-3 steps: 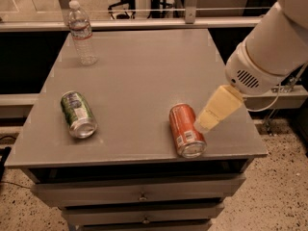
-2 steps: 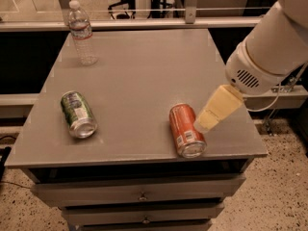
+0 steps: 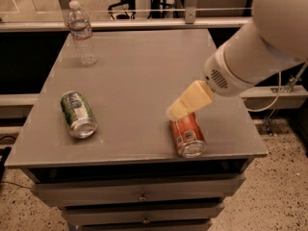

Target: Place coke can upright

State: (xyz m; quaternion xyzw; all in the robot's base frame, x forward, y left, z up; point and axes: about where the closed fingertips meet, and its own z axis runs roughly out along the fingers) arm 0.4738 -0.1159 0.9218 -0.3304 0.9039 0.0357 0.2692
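A: Three containers on the grey table (image 3: pixel 144 66). Positions?

B: Coke can (image 3: pixel 188 134), on its side, near the front edge, right of centre. One silver end faces the front edge; the white label panel shows on the upper side. Green-and-silver can (image 3: pixel 78 114), also on its side, front left, well apart from the coke can. Clear water bottle (image 3: pixel 82 32), upright, far left corner, white cap on.

A: Gripper?

B: Gripper (image 3: pixel 175 111) is the beige piece at the end of the white arm (image 3: pixel 250 52), which reaches in from the right. It angles down and to the left, its tip right at the far end of the coke can.

A: Touching the can?

B: Tip overlaps the can's far end in the camera view. Contact or a small gap, cannot tell.

A: Wide, narrow, or holding?

B: Cannot tell. It reads as one beige block from this angle. The can lies flat on the tabletop.

A: Below the top?

B: Drawers (image 3: pixel 144 196) with small knobs; a speckled floor (image 3: pixel 269 201) around the base.
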